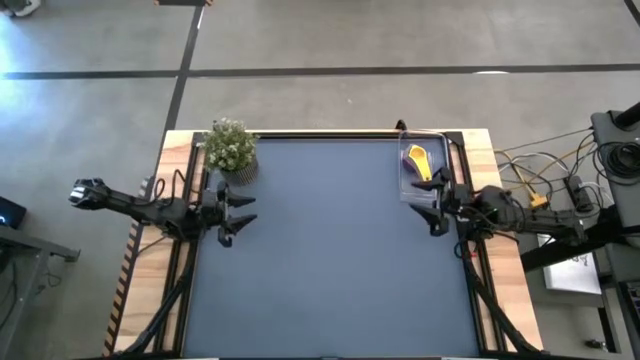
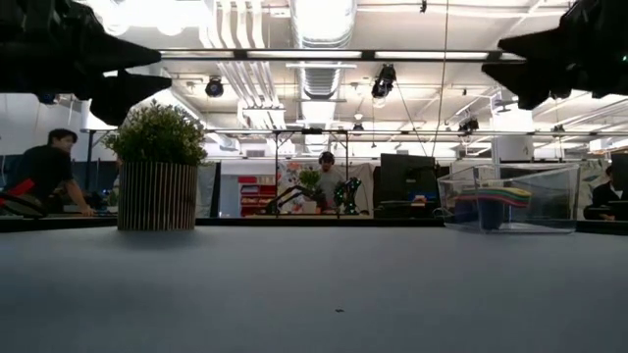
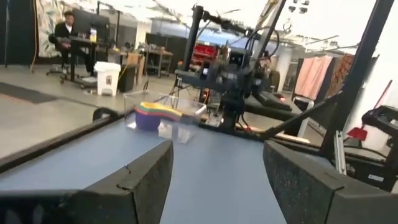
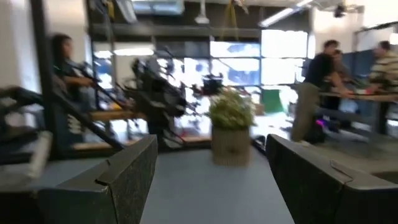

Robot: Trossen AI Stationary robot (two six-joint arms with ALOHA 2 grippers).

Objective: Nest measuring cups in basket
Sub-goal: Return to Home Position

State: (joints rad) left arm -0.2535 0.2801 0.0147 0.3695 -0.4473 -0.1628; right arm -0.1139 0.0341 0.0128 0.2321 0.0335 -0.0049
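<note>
I am holding my left gripper (image 1: pixel 240 213) and right gripper (image 1: pixel 432 210) spread and empty at the side edges of the smooth grey table (image 1: pixel 330 270). I am judging this the homing step, needing only a settle and no grasp. Just beyond the right one, the clear, round-cornered basket (image 1: pixel 406 180) is holding the nested plastic measuring cups (image 1: pixel 419 160), yellow on top.

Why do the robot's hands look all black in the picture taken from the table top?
In the low view, the left gripper and the right gripper hang in front of glaring ceiling lights, so they show only as dark shapes; in the high view, lit evenly from above, both show plainly, open.
</note>
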